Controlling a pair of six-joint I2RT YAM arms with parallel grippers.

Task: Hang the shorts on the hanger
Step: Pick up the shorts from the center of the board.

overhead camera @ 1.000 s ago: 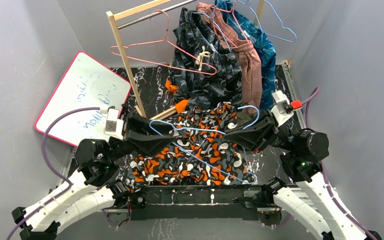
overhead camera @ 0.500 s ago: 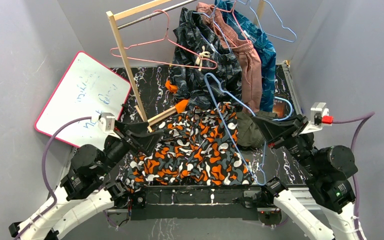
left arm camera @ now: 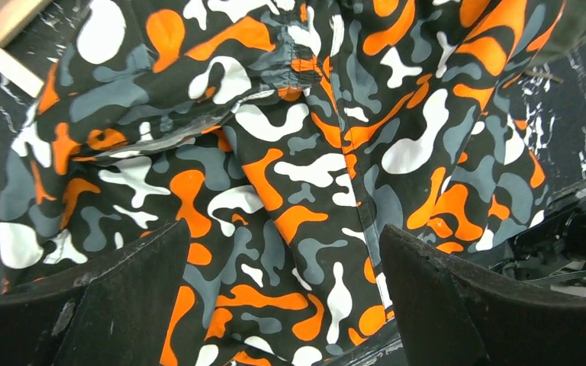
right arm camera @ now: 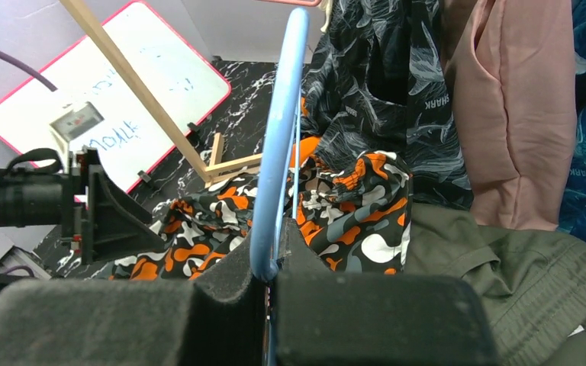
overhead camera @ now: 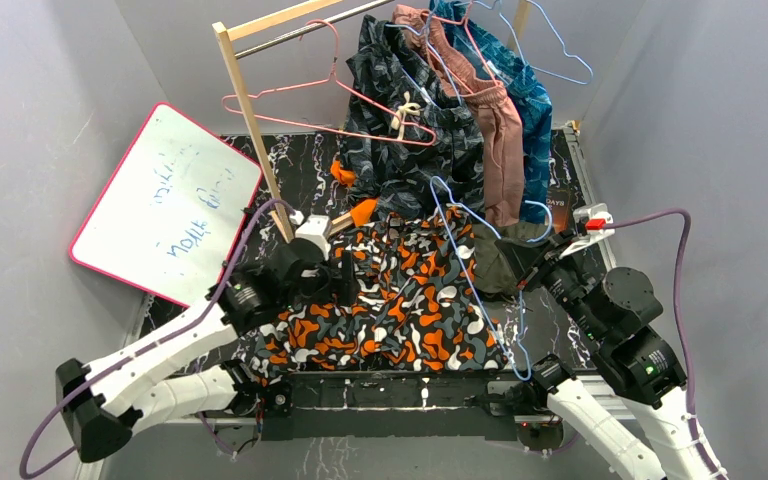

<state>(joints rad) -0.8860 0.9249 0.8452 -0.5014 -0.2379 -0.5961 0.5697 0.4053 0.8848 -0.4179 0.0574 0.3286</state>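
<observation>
Left gripper (left arm camera: 284, 259): fingers spread wide, shorts (left arm camera: 290, 168) flat beneath.
Right gripper (right arm camera: 268, 278): clamped on hanger (right arm camera: 278, 152).
Beside shorts: olive pair (right arm camera: 519, 282), wooden rack post (overhead camera: 255, 130).

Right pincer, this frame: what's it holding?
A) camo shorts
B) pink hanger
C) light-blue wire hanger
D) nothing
C: in the right wrist view the right pincer is shut on the light-blue hanger, whose wire runs up from between its fingers.

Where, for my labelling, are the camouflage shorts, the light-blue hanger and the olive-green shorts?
Camouflage shorts (overhead camera: 400, 300): top external view, fabric's middle.
Light-blue hanger (right arm camera: 278, 152): right wrist view, straight wire.
Olive-green shorts (right arm camera: 519, 290): right wrist view, fabric's middle.
</observation>
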